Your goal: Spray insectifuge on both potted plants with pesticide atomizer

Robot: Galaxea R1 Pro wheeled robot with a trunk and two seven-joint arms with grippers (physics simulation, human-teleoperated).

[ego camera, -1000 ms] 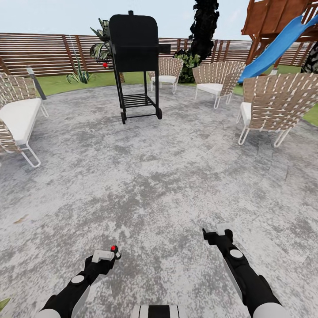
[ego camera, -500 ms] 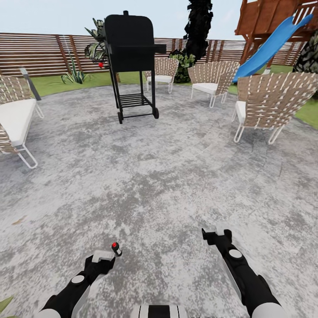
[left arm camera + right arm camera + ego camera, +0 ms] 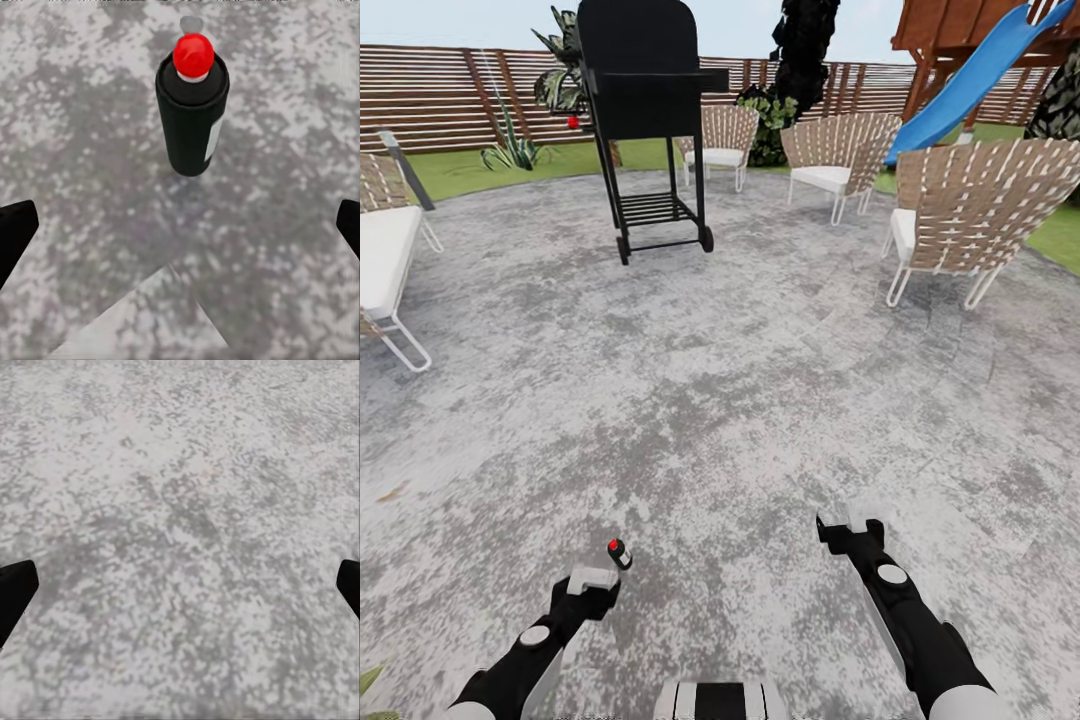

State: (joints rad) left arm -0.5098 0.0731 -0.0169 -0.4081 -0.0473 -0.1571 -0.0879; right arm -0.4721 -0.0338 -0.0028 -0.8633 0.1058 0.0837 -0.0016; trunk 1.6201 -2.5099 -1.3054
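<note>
Grey paved patio point(image 3: 740, 400) lay wide open ahead; grill point(image 3: 642, 120) and chairs point(image 3: 970, 215) ringed the far edge. Pesticide atomizer point(image 3: 619, 553) stood upright just beyond the left gripper point(image 3: 592, 581), fingers spread wide, touching nothing. Right gripper point(image 3: 847, 527) also gaped, empty.

One black barbecue grill point(image 3: 645, 120) stands on the grey paved patio point(image 3: 740, 380), ringed by four woven chairs: one point(image 3: 722, 142) just behind it, a second point(image 3: 838, 160) and a third point(image 3: 975, 215) to its right, a fourth point(image 3: 385, 240) to its left. One blue slide point(image 3: 975, 80) rises to the grill's far right. One wooden slat fence point(image 3: 440, 100) runs behind it. One pesticide atomizer point(image 3: 619, 553) stands well in front of the grill, near two robot arms, left point(image 3: 530, 645) and right point(image 3: 905, 615).
</note>
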